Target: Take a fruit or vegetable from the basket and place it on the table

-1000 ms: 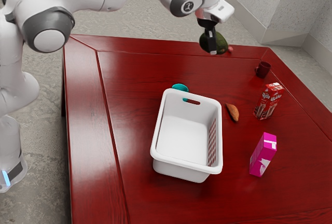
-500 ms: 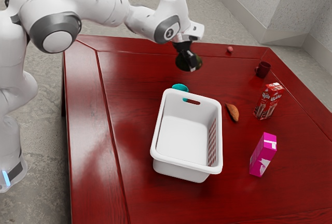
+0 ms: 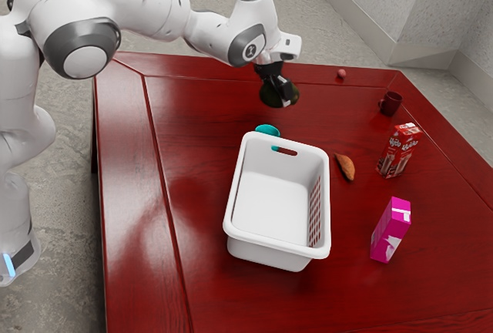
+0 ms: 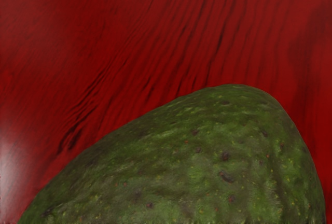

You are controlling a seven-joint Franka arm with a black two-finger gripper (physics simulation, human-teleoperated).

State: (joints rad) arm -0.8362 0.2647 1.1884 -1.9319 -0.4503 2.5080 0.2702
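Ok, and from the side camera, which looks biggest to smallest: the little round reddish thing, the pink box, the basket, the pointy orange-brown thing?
1. Basket
2. Pink box
3. Pointy orange-brown thing
4. Little round reddish thing, farther back, but clearly smallest in this view

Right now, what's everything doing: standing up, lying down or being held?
Gripper: shut on the avocado
Avocado: held
Basket: upright
Pink carton: standing
Red carton: standing
Mug: upright
Orange-brown vegetable: lying down
Teal cup: partly hidden, can't tell
Small red thing: on the table
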